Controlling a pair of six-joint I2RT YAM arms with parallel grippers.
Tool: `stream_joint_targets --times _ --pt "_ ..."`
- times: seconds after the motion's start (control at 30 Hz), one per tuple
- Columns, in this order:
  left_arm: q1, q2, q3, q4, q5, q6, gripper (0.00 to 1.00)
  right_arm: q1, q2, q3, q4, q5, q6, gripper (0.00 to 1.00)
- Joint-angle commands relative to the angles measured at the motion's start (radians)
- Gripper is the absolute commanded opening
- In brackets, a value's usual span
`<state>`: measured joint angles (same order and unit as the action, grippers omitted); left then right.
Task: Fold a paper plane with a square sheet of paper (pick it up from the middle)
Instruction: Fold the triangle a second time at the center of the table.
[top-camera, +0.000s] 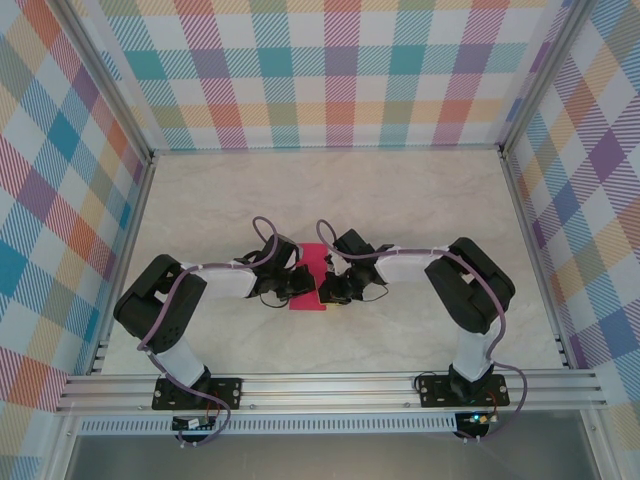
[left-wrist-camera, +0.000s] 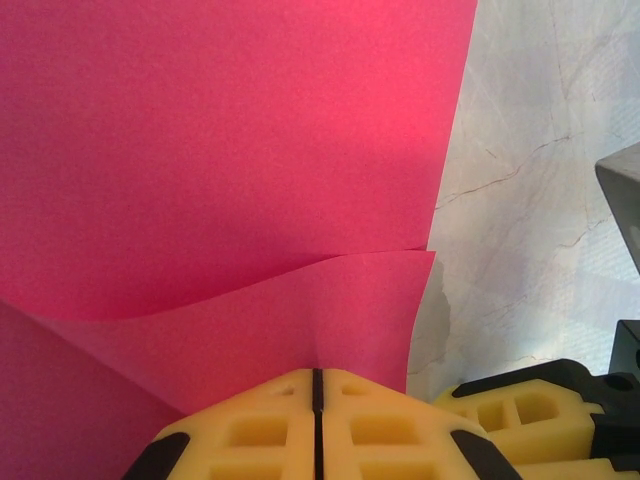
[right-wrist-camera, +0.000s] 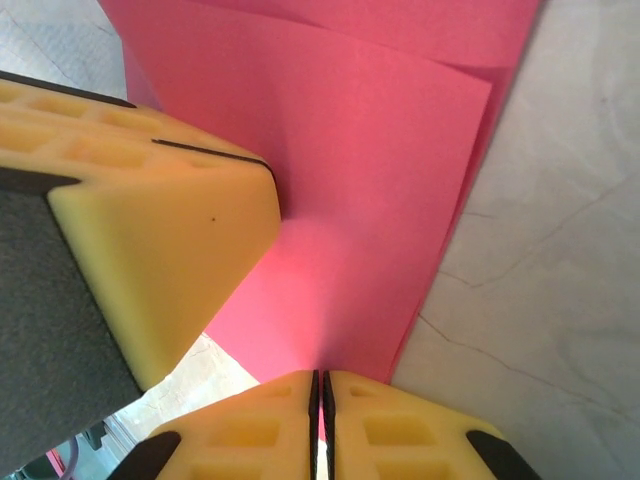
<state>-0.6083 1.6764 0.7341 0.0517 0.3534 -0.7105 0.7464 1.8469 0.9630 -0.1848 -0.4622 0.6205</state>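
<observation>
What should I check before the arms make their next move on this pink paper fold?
1. The left gripper is shut on the square sheet of paper: ok, jaws closed with the sheet running into the tips.
2. The right gripper is shut on the sheet: ok, same kind of pinch.
3. Top layer lying flat: not ok, it bows up off the layer beneath in the left wrist view.
4. Layer edges lined up: not ok, the lower layer pokes out past the upper one in the right wrist view.
5. Gap between the two grippers: cannot tell, they sit very close together over the table.
</observation>
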Motion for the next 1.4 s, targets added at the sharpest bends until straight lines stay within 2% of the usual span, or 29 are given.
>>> stream_joint_targets --times 0.0,0.23,0.43,0.63,0.9,1.2,1.37 --pt "-0.011 0.017 -0.008 -0.065 -0.057 -0.001 0.08 0.005 0.009 -0.004 -0.028 0.001 0.004 0.12" --pt "-0.011 0.017 -0.008 -0.070 -0.072 -0.003 0.08 0.008 -0.008 -0.022 -0.132 0.031 -0.029 0.13" --pt "-0.011 0.017 -0.009 -0.070 -0.073 -0.004 0.08 0.050 -0.058 0.004 -0.260 0.081 -0.121 0.13" --pt "-0.011 0.014 -0.010 -0.067 -0.072 -0.007 0.08 0.050 -0.133 0.011 -0.186 0.097 -0.086 0.13" --pt "-0.011 0.008 -0.016 -0.061 -0.072 -0.019 0.08 0.050 -0.035 0.059 -0.084 0.082 -0.029 0.13" --pt "-0.011 -0.006 -0.019 -0.056 -0.078 -0.021 0.08 0.050 0.012 0.019 -0.136 0.106 -0.040 0.13" --pt "0.001 -0.015 0.011 -0.091 -0.066 0.038 0.14 0.050 0.021 -0.017 -0.208 0.147 -0.056 0.13"
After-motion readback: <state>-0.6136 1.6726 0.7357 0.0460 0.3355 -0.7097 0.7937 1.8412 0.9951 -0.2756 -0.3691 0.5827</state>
